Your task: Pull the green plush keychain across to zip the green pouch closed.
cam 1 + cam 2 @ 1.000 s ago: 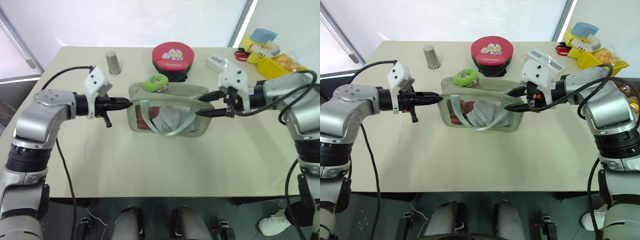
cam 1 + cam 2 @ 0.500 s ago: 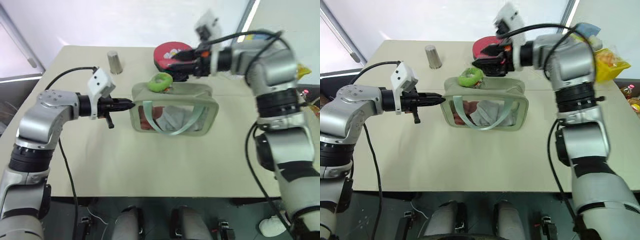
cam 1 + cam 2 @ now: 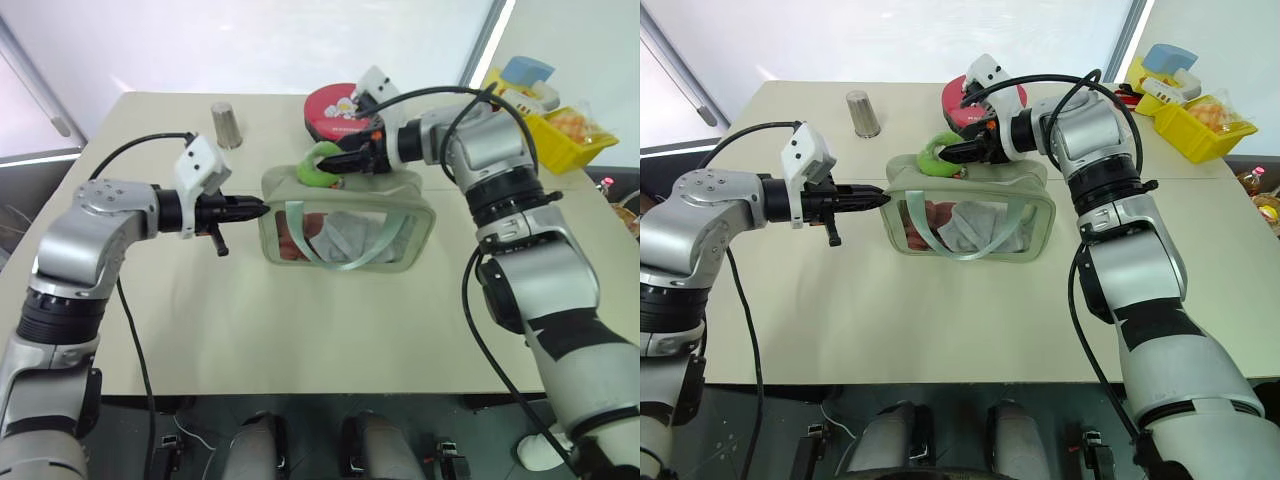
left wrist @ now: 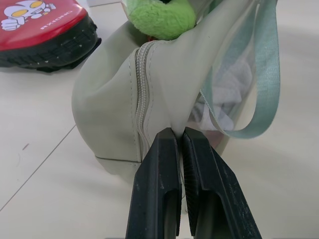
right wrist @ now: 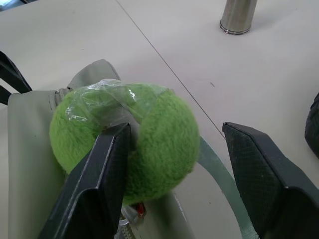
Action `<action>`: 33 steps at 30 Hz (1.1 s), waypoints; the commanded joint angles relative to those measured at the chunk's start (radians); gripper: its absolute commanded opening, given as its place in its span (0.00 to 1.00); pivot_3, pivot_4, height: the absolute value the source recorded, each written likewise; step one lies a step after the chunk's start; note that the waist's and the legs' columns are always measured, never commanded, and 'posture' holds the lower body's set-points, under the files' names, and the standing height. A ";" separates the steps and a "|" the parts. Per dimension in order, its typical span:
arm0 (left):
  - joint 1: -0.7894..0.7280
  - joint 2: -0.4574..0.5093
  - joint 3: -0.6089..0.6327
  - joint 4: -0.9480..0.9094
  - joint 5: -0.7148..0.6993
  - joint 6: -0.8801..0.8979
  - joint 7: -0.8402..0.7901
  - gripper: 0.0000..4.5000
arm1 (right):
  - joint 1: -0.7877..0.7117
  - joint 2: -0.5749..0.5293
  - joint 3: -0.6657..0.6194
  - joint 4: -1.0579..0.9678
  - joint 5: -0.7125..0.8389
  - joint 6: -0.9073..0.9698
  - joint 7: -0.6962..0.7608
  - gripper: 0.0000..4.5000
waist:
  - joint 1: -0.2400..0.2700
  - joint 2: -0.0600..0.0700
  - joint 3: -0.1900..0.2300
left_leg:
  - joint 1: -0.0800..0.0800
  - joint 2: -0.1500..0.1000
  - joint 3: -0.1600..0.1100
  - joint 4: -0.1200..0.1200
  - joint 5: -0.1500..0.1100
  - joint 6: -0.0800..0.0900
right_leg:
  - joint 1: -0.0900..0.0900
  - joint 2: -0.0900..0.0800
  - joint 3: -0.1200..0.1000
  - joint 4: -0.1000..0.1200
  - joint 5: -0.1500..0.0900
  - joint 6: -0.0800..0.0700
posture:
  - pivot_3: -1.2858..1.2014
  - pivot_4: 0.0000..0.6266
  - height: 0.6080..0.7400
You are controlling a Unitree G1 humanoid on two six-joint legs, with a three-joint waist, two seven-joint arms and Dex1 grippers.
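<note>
Currently left hand (image 4: 180, 144) pinches the soft green pouch (image 3: 345, 235); right hand (image 5: 174, 164), half-open, straddles the compressible green plush keychain (image 5: 144, 134) at 12 o'clock.

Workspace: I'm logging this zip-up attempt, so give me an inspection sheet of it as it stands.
Surface: beige table, seam lines.
Job's things: pouch stands upright near the middle; keychain on top at its left end.
Clutter: red tin and metal cup behind the pouch; yellow bins at the far right.
Grippers: left gripper shut on the pouch's end; right gripper open, fingers straddling the keychain.
Cables: black cable loops over each arm.
Surroundings: bright window behind.
</note>
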 commanded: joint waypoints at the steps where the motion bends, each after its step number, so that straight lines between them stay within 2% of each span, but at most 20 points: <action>1: 0.003 0.003 0.013 -0.015 0.000 -0.010 0.005 0.00 | -0.035 -0.007 -0.029 -0.007 -0.001 0.002 0.005 0.29 | 0.000 0.000 0.000 | 0.000 0.000 0.000 0.000 0.000 0.000 | 0.000 0.000 0.000 0.000 0.000 0.000 | 0.52 0.24 1.00; 2: -0.003 0.000 0.011 -0.009 0.002 -0.012 0.006 0.00 | -0.033 -0.009 -0.036 -0.011 0.003 0.008 0.005 0.16 | 0.000 0.000 0.000 | 0.000 0.000 0.000 0.000 0.000 0.000 | 0.000 0.000 0.000 0.000 0.000 0.000 | 0.52 0.24 1.00; 4: -0.012 -0.003 0.006 0.001 0.005 -0.016 0.006 0.00 | -0.030 -0.014 -0.050 -0.022 0.011 0.024 0.001 0.01 | 0.001 0.000 0.000 | 0.000 0.000 0.000 0.000 0.000 0.000 | 0.000 0.000 0.000 0.000 0.000 0.000 | 0.52 0.24 1.00; 9: -0.018 -0.006 0.001 0.009 0.008 -0.024 0.006 0.00 | -0.024 -0.059 -0.087 -0.091 0.028 0.093 -0.006 0.01 | 0.002 0.000 0.000 | 0.000 0.000 0.000 0.000 0.000 0.000 | 0.000 0.000 0.000 0.000 0.000 0.000 | 0.52 0.24 1.00; 14: -0.010 -0.002 0.003 0.001 0.005 -0.023 0.005 0.00 | 0.017 -0.131 -0.128 -0.263 0.069 0.223 -0.020 0.01 | 0.003 0.000 0.000 | 0.000 0.000 0.000 0.000 0.000 0.000 | 0.000 0.000 0.000 0.000 0.000 0.000 | 0.52 0.24 1.00; 18: -0.006 -0.004 0.003 0.006 0.004 -0.023 0.004 0.00 | 0.089 -0.194 -0.215 -0.421 0.072 0.313 -0.157 0.01 | 0.006 0.000 0.000 | 0.000 0.000 0.000 0.000 0.000 0.000 | 0.000 0.000 0.000 0.000 0.000 0.000 | 0.52 0.24 1.00; 28: -0.009 -0.002 -0.007 0.016 0.007 -0.022 -0.006 0.00 | 0.335 -0.352 -0.292 -0.675 -0.005 0.285 -0.411 0.01 | 0.007 0.000 0.000 | 0.000 0.000 0.000 0.000 0.000 0.000 | 0.000 0.000 0.000 -0.001 0.000 0.000 | 0.52 0.24 1.00; 33: -0.010 -0.014 -0.015 0.012 0.006 -0.019 -0.007 0.00 | 0.469 -0.352 -0.353 -0.741 0.000 0.313 -0.509 0.01 | 0.006 0.000 0.000 | 0.000 0.000 0.000 0.000 0.000 0.000 | 0.000 0.000 0.000 -0.001 0.000 0.000 | 0.52 0.24 1.00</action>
